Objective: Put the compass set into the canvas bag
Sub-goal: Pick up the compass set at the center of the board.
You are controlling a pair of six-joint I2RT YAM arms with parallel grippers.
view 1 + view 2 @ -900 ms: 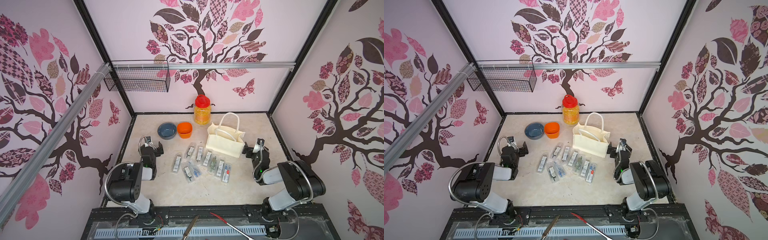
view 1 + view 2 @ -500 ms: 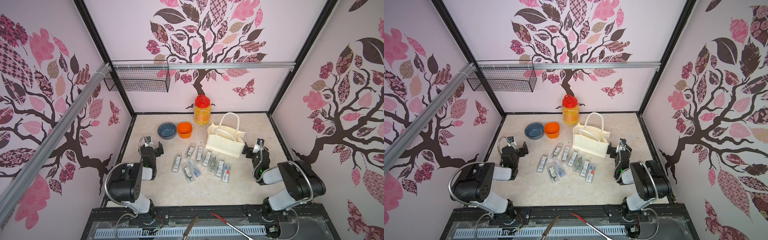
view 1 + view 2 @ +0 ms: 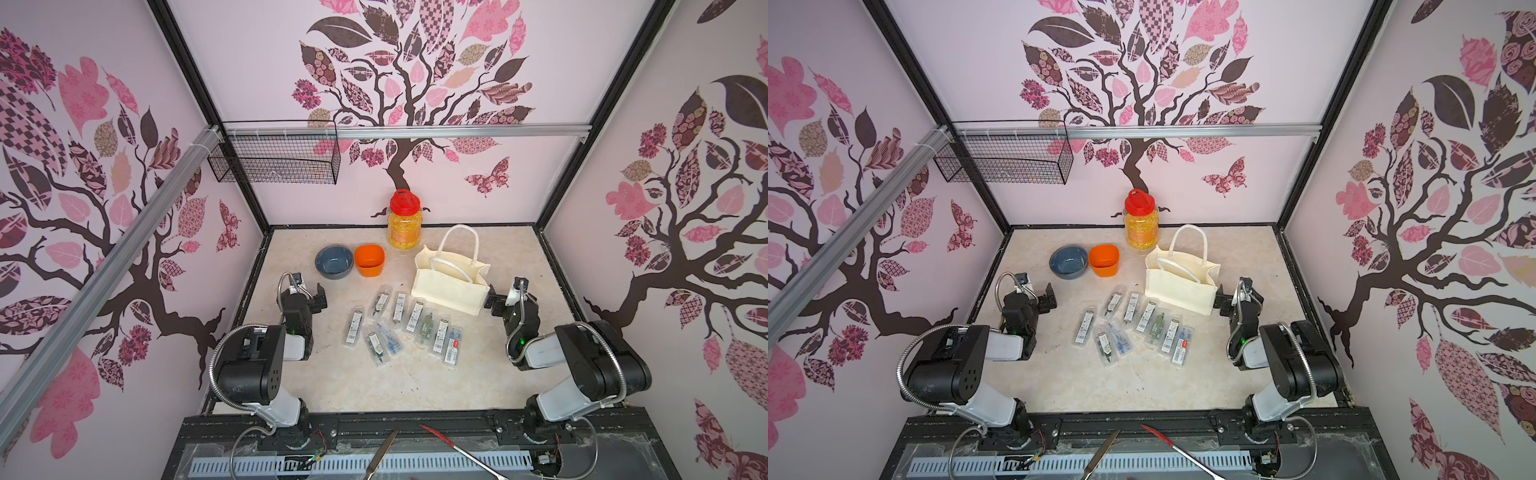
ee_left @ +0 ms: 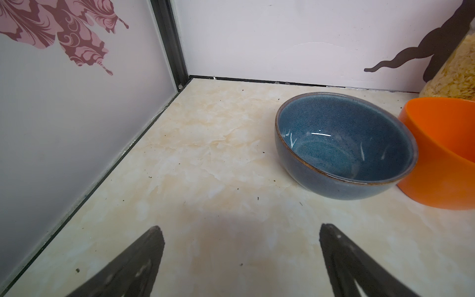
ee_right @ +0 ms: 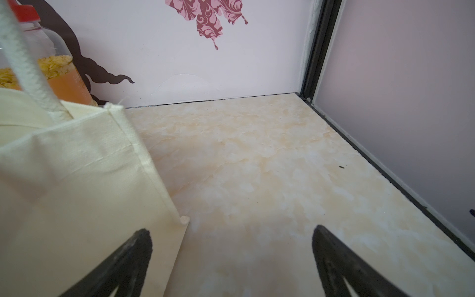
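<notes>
The canvas bag (image 3: 451, 286) stands upright on the tabletop (image 3: 374, 386), toward the right and back, with its mouth open. One white handle stands up in a loop and the other lies folded across the opening. In both top views only cream lining shows inside it.

The compass set cases (image 3: 415, 318), clear packs with white labels, lie flat in a loose cluster in front of the bag and to its left, all outside it. The nearest ones are just beside its front face.

A jar (image 3: 403, 226) with a red lid stands against the back wall behind the bag, filled nearly to the top with yellow flakes. The orange cup (image 3: 369, 259) and the blue bowl (image 3: 333, 262) sit side by side to its left, touching or nearly so. The left wrist view shows only bare glaze inside the bowl. A wire basket (image 3: 274, 160) hangs from the rail on the back wall.

The left pincer (image 4: 240, 228) hovers low in front of the bowl, spread wide and holding nothing. The right pincer (image 5: 231, 230) is likewise wide and holds nothing. One of its fingers is just beside the bag's lower right corner; whether they touch, I cannot tell.
</notes>
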